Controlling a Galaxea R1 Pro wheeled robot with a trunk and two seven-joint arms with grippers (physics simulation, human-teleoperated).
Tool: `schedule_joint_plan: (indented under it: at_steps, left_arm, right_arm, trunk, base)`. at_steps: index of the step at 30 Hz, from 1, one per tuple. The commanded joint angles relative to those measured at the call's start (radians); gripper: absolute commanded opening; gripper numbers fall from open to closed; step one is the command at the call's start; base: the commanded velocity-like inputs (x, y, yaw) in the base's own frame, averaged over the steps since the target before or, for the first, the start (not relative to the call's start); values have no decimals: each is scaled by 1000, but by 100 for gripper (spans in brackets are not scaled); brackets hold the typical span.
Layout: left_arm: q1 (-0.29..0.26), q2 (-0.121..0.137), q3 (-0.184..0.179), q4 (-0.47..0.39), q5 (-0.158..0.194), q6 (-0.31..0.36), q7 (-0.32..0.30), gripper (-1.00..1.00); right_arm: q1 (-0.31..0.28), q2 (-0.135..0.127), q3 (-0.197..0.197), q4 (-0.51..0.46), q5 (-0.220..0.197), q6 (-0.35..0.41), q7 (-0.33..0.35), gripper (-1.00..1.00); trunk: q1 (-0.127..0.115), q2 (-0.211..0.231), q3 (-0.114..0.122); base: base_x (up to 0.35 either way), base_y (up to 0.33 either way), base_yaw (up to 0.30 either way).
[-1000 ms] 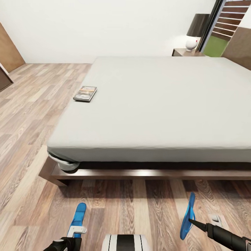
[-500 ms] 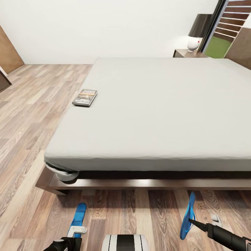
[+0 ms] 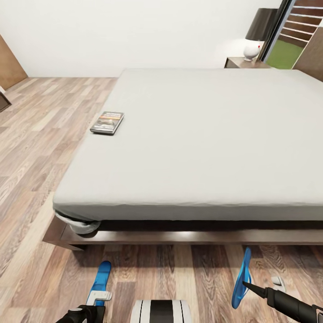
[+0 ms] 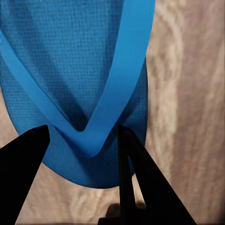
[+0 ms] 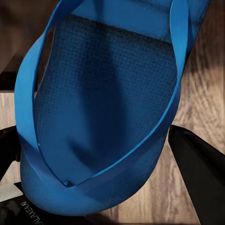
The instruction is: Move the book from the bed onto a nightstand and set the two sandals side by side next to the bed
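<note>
Nothing but the camera has shifted. Left gripper (image 4: pixel 82 140) stays clamped on one sandal (image 3: pixel 100 279), right gripper (image 5: pixel 101 154) on the other sandal (image 3: pixel 242 279), both near the bed (image 3: pixel 202 134) foot; book (image 3: pixel 107 122) lies on its mattress.

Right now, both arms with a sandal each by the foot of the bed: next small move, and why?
Probably lower the right gripper and lay its sandal flat. It hangs on edge above the floor, while the left sandal looks level. Both sit just short of the bed frame, so setting them down parallel there would fit.
</note>
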Motion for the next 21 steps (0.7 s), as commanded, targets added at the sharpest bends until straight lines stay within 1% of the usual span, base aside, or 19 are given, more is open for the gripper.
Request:
schedule_joint_plan:
  at_steps: [1,2,7,16,21]
  left_arm:
    - [0,1,-5,-2,6,5,1,-100]
    - [0,1,-5,-2,6,5,1,-100]
    - [0,1,-5,-2,6,5,1,-100]
    - [0,1,-5,-2,6,5,2,-100]
    - [0,1,-5,-2,6,5,1,-100]
  right_arm:
    - [-1,0,7,3,-9,3,4,-100]
    - [-1,0,7,2,-9,3,4,-100]
    - [-1,0,7,2,-9,3,4,-100]
    - [-1,0,7,2,-9,3,4,-100]
    - [-1,0,7,2,-9,2,4,-100]
  trunk:
    - [0,-1,-5]
    - [1,-1,-8]
    - [1,-1,-8]
    - [5,-3,-43]
    - [5,-3,-43]
  base:
    - [0,0,0]
    - [0,0,0]
    - [0,0,0]
    - [0,0,0]
    - [0,0,0]
